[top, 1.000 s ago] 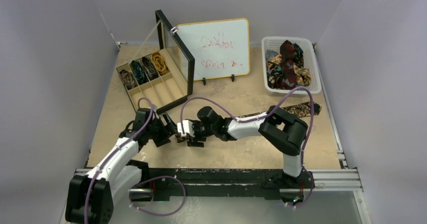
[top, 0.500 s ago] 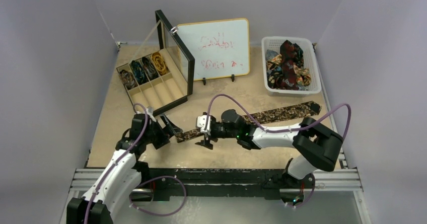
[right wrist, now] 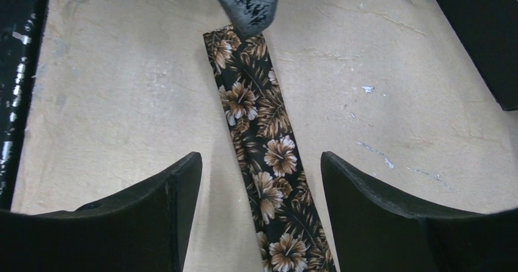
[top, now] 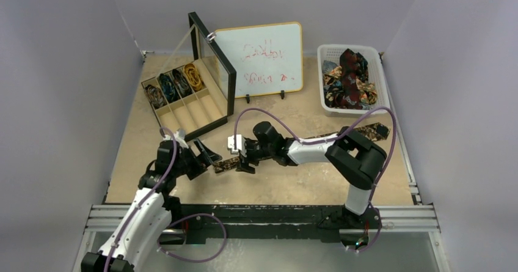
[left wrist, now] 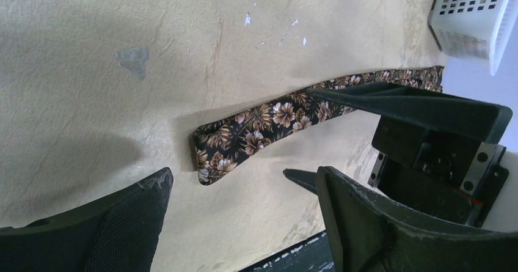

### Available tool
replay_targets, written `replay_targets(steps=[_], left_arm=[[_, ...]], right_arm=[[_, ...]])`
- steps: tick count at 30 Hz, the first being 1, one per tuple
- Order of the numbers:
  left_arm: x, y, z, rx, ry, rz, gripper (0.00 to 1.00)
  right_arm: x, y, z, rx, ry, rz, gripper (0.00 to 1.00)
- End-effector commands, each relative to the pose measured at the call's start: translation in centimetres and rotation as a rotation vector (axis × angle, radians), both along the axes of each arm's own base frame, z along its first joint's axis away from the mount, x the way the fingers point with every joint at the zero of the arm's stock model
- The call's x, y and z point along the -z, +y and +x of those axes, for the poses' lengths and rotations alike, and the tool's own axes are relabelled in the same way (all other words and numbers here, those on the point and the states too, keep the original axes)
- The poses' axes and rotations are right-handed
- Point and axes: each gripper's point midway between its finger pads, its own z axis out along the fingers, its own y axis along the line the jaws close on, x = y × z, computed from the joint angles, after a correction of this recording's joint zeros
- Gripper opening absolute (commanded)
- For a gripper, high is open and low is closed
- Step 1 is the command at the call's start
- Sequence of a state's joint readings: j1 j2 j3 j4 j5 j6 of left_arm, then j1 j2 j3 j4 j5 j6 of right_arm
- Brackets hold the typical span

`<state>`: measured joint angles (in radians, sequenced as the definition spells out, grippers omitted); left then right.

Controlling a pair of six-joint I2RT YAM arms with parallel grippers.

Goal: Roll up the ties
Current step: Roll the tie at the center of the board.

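Observation:
One of the ties, a black tie with brown-gold flowers (top: 227, 164), lies flat on the table and runs right toward the basket. Its narrow end (left wrist: 215, 156) rests just beyond the tips of my left gripper (left wrist: 244, 175), which is open and empty. My right gripper (right wrist: 259, 159) is open and straddles the strip (right wrist: 269, 143) a little further along, with its pads clear of the cloth on both sides. In the top view the left gripper (top: 211, 156) and the right gripper (top: 244, 161) face each other over that end. The right arm hides the tie's middle.
A wooden compartment box (top: 183, 104) with its glass lid (top: 214, 61) up holds several rolled ties (top: 174, 84) at the back left. A whiteboard (top: 259, 58) stands behind. A white basket (top: 352, 79) of loose ties sits back right. A black rail (top: 262, 214) runs along the near edge.
Both grippers have opened wider and the tie's end now lies free on the table. The right gripper slid right along the strip, then came back left toward its end.

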<state>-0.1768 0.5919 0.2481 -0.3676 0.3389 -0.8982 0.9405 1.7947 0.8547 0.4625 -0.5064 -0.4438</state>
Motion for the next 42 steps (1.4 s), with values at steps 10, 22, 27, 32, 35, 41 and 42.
replay_targets(steps=[10, 22, 27, 32, 35, 41, 42], left_arm=[[0.8, -0.6, 0.0, 0.031, 0.050, -0.018, 0.81], [1.6, -0.9, 0.2, 0.043, 0.071, -0.031, 0.74], [2.4, -0.9, -0.6, 0.046, 0.111, -0.036, 0.67], [2.9, -0.7, -0.5, 0.032, 0.114, -0.026, 0.55], [3.1, -0.7, -0.1, 0.024, 0.095, -0.032, 0.49], [3.6, -1.0, 0.1, 0.030, 0.087, -0.046, 0.36], [3.6, -1.0, 0.1, 0.030, 0.085, -0.046, 0.33]], right_arm=[[2.4, 0.2, 0.3, -0.071, 0.062, -0.065, 0.63], [3.1, -0.1, 0.0, -0.040, 0.094, -0.060, 0.46], [2.3, 0.0, 0.3, -0.017, 0.077, -0.032, 0.48], [2.0, 0.0, 0.4, -0.013, 0.073, -0.032, 0.48], [2.1, 0.0, 0.4, -0.013, 0.075, -0.036, 0.47], [2.0, -0.1, 0.5, 0.003, 0.077, -0.035, 0.47], [2.0, -0.1, 0.5, 0.004, 0.077, -0.032, 0.47]])
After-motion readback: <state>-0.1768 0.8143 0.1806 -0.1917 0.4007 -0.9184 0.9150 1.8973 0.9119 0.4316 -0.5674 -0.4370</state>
